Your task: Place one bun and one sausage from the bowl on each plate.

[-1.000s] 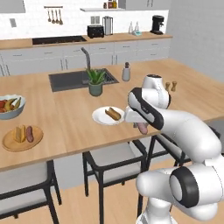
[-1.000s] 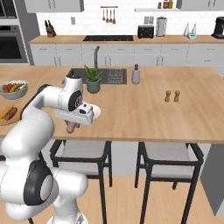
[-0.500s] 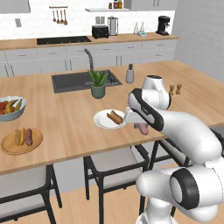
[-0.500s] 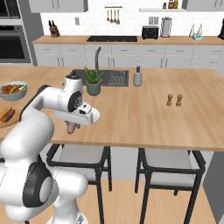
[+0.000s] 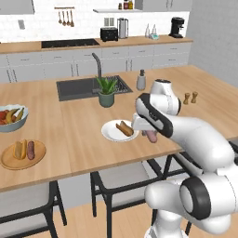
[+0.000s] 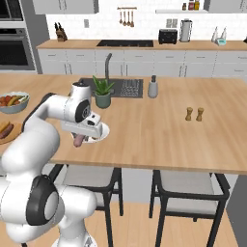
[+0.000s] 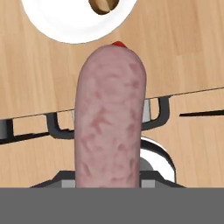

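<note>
The wooden island counter (image 5: 79,135) carries a white plate (image 5: 111,132) on which a bun (image 5: 124,128) is laid. Just beside the plate, at the counter's front edge, a sausage (image 5: 151,136) is clamped by the gripper (image 5: 149,134), its long axis lying roughly level across the jaws.

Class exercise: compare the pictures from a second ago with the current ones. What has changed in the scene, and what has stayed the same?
The base has driven, so the whole view shifted; the things themselves have not moved. The gripper still holds the sausage in its jaws, by the counter edge beside the white plate, which still carries only a bun. The wooden plate still has both.
</note>
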Controlling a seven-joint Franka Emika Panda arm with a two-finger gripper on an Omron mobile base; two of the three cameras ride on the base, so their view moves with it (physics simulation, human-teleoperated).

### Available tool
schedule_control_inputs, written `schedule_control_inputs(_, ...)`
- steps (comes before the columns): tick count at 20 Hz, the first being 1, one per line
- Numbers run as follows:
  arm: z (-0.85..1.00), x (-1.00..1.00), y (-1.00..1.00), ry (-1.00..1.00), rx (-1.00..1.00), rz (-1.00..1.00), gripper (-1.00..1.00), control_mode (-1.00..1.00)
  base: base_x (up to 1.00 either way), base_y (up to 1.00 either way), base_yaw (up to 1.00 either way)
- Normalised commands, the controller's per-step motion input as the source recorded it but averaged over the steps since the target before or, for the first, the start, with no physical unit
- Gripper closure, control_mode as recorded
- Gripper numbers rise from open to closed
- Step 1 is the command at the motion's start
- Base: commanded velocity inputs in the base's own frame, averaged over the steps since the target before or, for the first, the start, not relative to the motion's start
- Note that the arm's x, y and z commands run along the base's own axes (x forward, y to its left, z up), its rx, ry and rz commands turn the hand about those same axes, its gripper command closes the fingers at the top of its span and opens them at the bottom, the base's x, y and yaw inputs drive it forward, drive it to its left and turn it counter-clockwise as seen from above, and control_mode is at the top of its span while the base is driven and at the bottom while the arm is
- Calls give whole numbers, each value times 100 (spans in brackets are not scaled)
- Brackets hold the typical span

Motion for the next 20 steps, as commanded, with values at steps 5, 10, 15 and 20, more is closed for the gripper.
schedule_control_inputs(5, -2, 94, 32, 6, -6, 0, 100, -100, 0, 0, 0)
schedule_control_inputs(10, -4, 100, 8, 8, -9, 0, 100, -100, 0, 0, 0)
schedule_control_inputs(15, -7, 99, 0, 1, -4, 0, 100, -100, 0, 0, 0)
schedule_control_inputs(20, -1, 40, 6, -5, 0, 0, 100, -100, 0, 0, 0)
